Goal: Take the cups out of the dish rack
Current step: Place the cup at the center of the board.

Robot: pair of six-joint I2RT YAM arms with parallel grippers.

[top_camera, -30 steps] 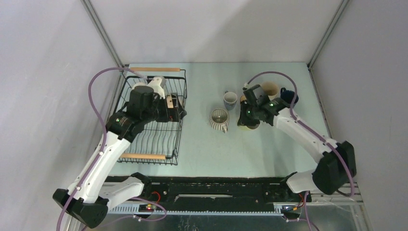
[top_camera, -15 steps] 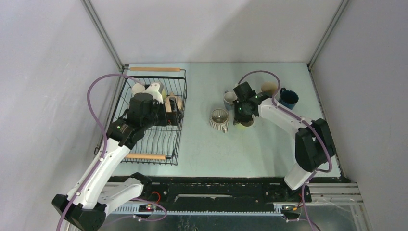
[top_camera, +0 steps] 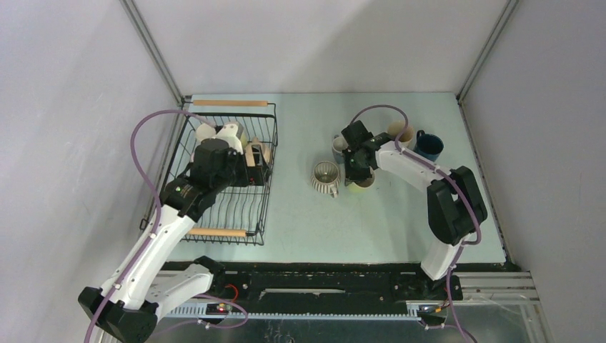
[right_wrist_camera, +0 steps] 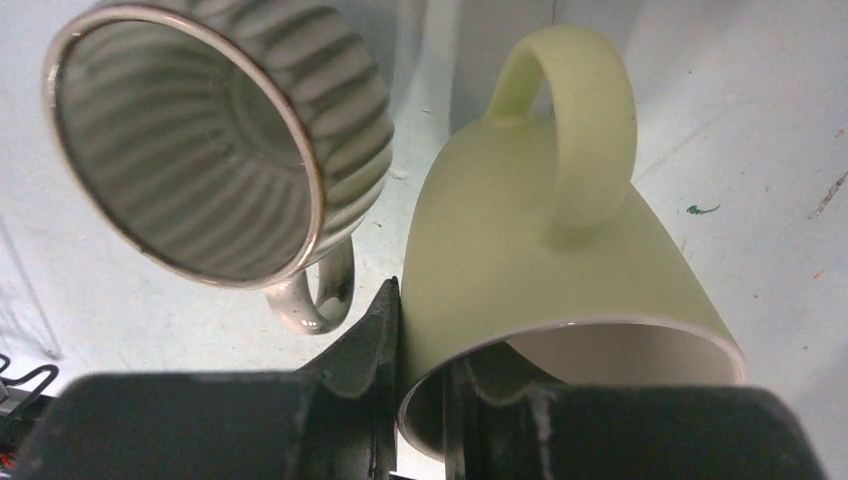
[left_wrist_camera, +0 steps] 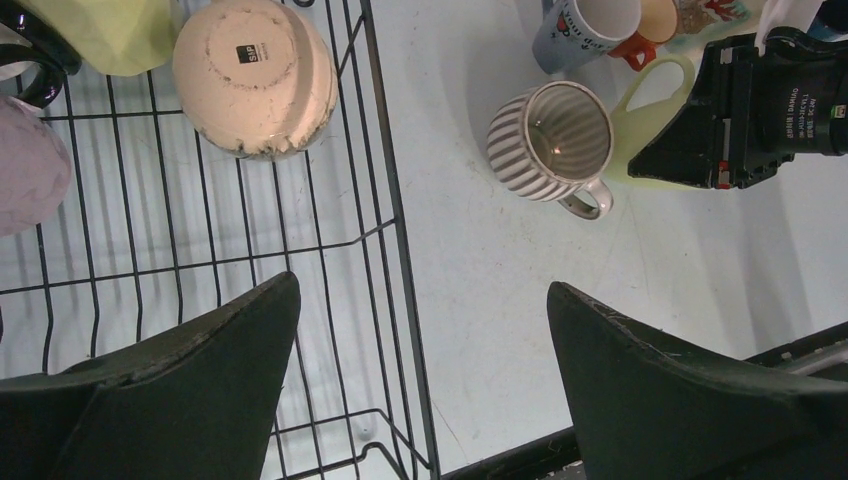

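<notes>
Cups on the overhead view fall into two groups. The dish rack (top_camera: 266, 187) stands at the left of the desk (top_camera: 300, 221), with some cups at its far end. The left tool (top_camera: 259, 163) hovers over the rack's right side. Right of the rack, on the desk, a ribbed cream mug (top_camera: 325, 177) stands upright. Just beside it is a pale yellow-green mug (top_camera: 364, 181), under the right tool (top_camera: 357, 171). Behind these stand a grey-blue mug (top_camera: 341, 146), a tan mug (top_camera: 401, 132) and a dark blue mug (top_camera: 429, 146).

From the left wrist, the left tool's two fingers stand wide apart with nothing between them, above the rack's right wall. An upturned cream cup (left_wrist_camera: 255, 75) sits in the rack, with a yellow-green cup (left_wrist_camera: 100, 30) beside it at the frame's corner. The ribbed cream mug is outside on the desk.

From the right wrist, the right tool is clamped on the pale yellow-green mug's wall at the rim, one finger outside and one inside. The mug is tilted, handle pointing away. I cannot tell whether it touches the desk. The ribbed cream mug is close at its left.
</notes>
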